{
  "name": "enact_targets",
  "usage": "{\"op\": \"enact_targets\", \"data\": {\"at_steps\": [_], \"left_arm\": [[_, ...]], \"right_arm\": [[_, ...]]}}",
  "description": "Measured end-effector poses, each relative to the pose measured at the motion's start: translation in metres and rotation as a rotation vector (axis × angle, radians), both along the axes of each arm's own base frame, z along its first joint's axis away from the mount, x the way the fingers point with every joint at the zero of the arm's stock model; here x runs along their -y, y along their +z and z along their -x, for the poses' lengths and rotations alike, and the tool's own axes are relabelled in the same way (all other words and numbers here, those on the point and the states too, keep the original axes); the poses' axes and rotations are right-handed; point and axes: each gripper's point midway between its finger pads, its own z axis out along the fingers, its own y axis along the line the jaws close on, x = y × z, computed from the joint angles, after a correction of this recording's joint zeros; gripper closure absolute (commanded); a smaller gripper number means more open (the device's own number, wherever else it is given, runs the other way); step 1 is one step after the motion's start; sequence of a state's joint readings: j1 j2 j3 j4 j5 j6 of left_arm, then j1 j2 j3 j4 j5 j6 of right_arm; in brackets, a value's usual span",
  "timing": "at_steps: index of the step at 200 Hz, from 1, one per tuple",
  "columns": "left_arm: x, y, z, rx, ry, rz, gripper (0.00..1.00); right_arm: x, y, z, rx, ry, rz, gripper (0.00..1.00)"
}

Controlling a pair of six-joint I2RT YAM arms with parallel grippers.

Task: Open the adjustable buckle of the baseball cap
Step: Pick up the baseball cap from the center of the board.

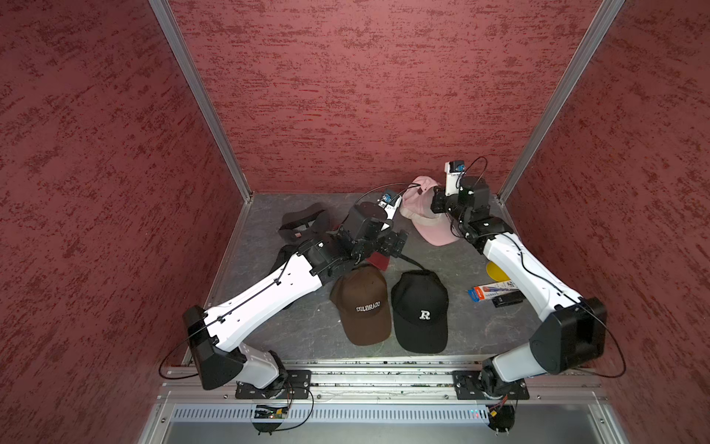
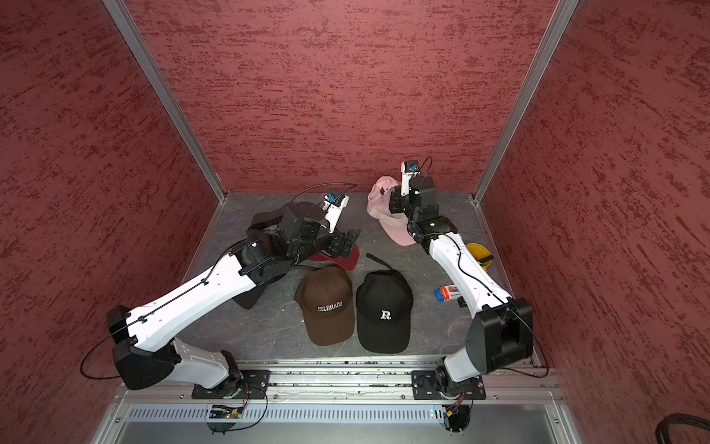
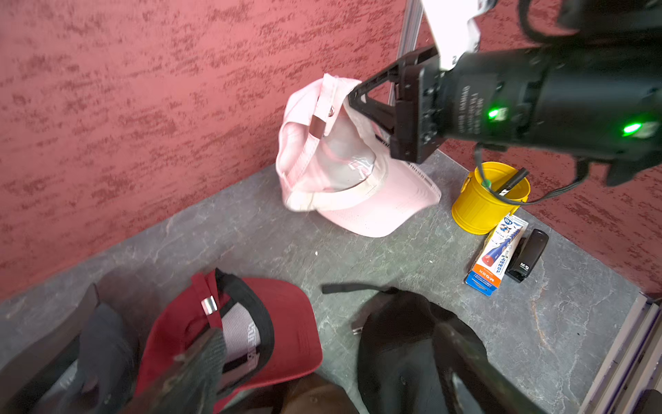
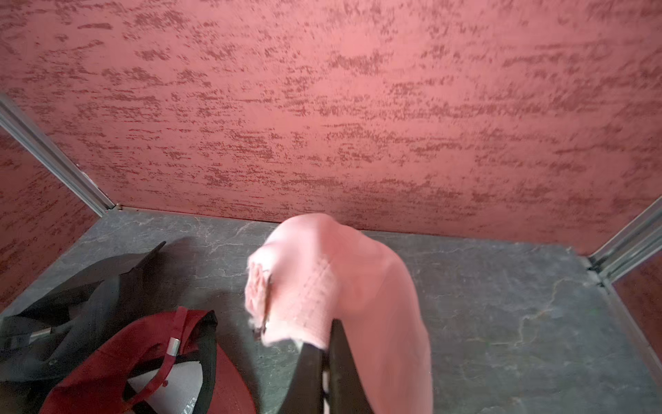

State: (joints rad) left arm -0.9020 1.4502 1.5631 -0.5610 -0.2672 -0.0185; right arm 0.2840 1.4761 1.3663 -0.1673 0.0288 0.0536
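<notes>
Since the right hand is pinched shut on the fabric of the pink cap, propping it up at the back right of the surface with the brim down, the buckle faces the left hand. That one hangs wide open over the red cap, well apart from the buckle, which sits straight ahead of it toward that corner. I'd guess the reach goes along that line, meeting the near-upright strap side-on.
</notes>
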Motion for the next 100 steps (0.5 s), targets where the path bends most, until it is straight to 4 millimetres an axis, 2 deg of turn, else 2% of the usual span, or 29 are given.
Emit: {"op": "enact_targets", "data": {"at_steps": [30, 60, 100], "left_arm": [[0.009, 0.014, -0.002, 0.042, -0.042, 0.0, 0.08], [0.024, 0.022, -0.001, 0.103, -0.088, -0.013, 0.08], [0.075, 0.016, 0.021, 0.226, -0.215, -0.1, 0.12]], "right_arm": [[0.001, 0.03, 0.027, 0.041, 0.065, 0.039, 1.0], [0.001, 0.046, 0.053, 0.056, 0.122, 0.065, 1.0], [0.0, 0.063, 0.085, 0.075, 0.179, 0.072, 1.0]]}}
